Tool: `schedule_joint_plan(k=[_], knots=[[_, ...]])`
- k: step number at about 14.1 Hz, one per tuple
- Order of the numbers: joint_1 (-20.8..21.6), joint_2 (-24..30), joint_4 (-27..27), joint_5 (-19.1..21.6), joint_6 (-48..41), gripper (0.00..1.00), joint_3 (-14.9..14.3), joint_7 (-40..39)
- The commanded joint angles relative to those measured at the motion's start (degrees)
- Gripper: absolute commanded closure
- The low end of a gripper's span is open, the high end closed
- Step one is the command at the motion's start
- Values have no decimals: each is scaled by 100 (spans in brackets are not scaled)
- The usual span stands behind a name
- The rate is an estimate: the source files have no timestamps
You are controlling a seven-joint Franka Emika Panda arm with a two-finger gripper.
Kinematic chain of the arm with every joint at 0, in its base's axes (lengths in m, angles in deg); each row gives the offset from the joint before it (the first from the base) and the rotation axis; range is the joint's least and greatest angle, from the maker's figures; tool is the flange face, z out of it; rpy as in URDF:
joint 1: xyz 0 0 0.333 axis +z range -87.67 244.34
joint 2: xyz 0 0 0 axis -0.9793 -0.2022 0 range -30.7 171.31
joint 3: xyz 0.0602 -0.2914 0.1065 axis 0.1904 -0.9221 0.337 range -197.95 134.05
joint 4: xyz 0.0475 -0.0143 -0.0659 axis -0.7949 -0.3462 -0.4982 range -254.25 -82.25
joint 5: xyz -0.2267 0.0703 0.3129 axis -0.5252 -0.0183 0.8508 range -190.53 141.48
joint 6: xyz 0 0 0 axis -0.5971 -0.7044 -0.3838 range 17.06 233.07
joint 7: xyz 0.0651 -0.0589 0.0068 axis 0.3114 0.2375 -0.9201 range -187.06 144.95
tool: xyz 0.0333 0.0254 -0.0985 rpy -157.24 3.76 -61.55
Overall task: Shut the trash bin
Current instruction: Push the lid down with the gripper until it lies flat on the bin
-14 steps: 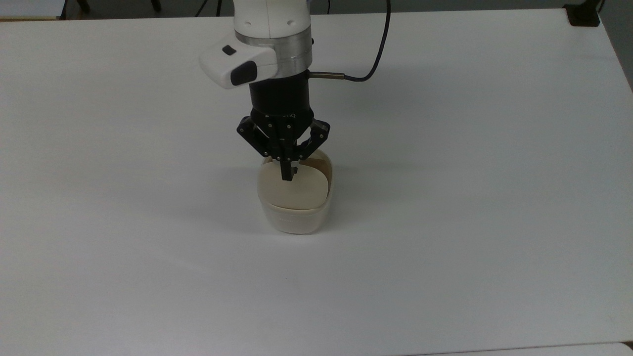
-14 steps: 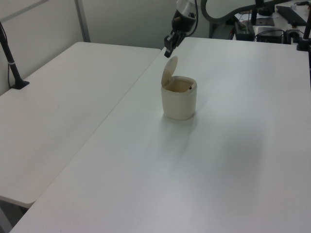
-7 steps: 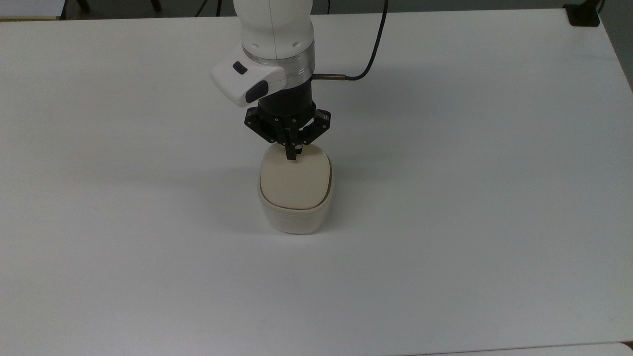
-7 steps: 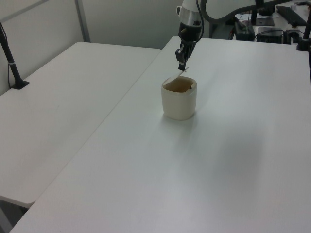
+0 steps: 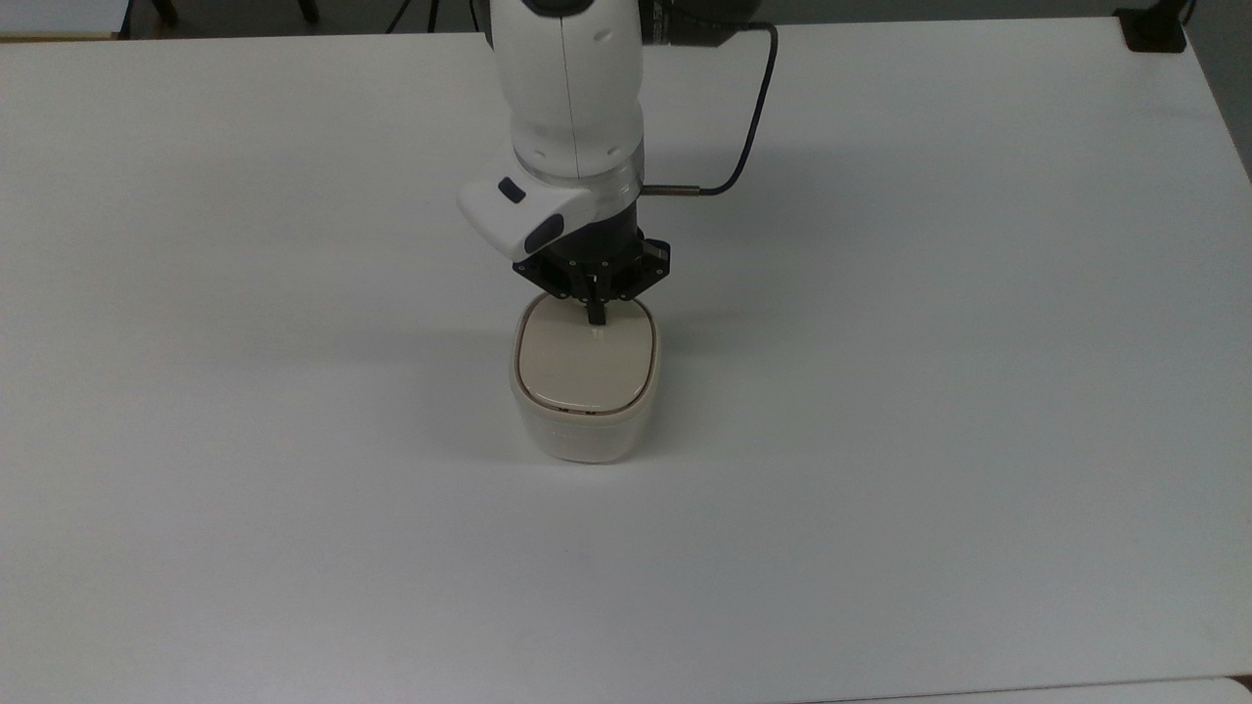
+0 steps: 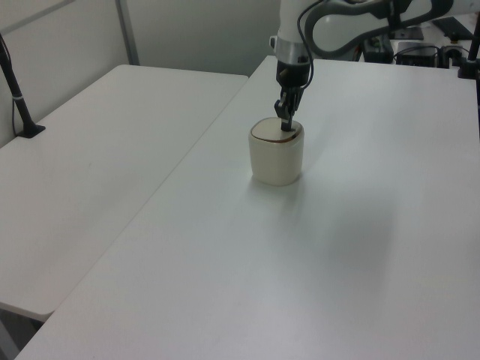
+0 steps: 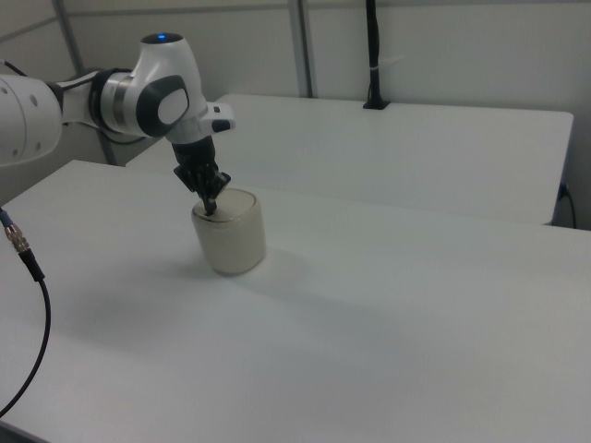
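The trash bin [image 5: 583,430] is a small cream-white tub standing mid-table, also seen in the left view [image 6: 276,160] and the right view [image 7: 231,242]. Its flat beige lid [image 5: 585,367] lies level inside the rim. My gripper [image 5: 595,318] points straight down with its fingers shut together, and the tip rests on the lid's far edge, opposite the hinge side. In the left view the gripper [image 6: 286,125] touches the lid's top, and in the right view the gripper [image 7: 210,205] meets the lid at its left rim. Nothing is held.
The white table [image 5: 929,391] spreads wide around the bin. A black cable [image 5: 748,108] loops off the wrist toward the far side. A second white table [image 6: 97,165] adjoins on the left view's left, with a black post [image 6: 19,101] clamped on it.
The lid has swung from standing upright to lying flat on the bin. My gripper came down and toward the bin with it, staying shut.
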Motion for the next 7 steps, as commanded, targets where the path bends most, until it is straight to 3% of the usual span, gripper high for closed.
schedule_joint_plan(k=[1,7], knots=[[29,-126,-67,8,12,100,-9,-130],[29,56,-84,8,-84,100,-9,-121]])
